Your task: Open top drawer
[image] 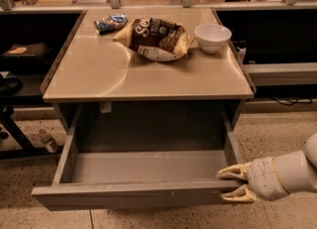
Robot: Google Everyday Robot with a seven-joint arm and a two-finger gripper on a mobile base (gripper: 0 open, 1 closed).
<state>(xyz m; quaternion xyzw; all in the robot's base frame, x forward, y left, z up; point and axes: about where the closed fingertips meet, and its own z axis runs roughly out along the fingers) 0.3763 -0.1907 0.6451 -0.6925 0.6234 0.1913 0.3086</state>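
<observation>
Grey top drawer (129, 195), hand (221, 186) clasping right corner

The hand (224, 185) points leftward, low at right, arm slanting down to it.

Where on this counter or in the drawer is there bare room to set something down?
The counter is bare in its front half, ahead of the blue packet, chip bag and white bowl crowding the back. The top drawer tray is bare too, except the right front corner, where the gripper sits.
</observation>
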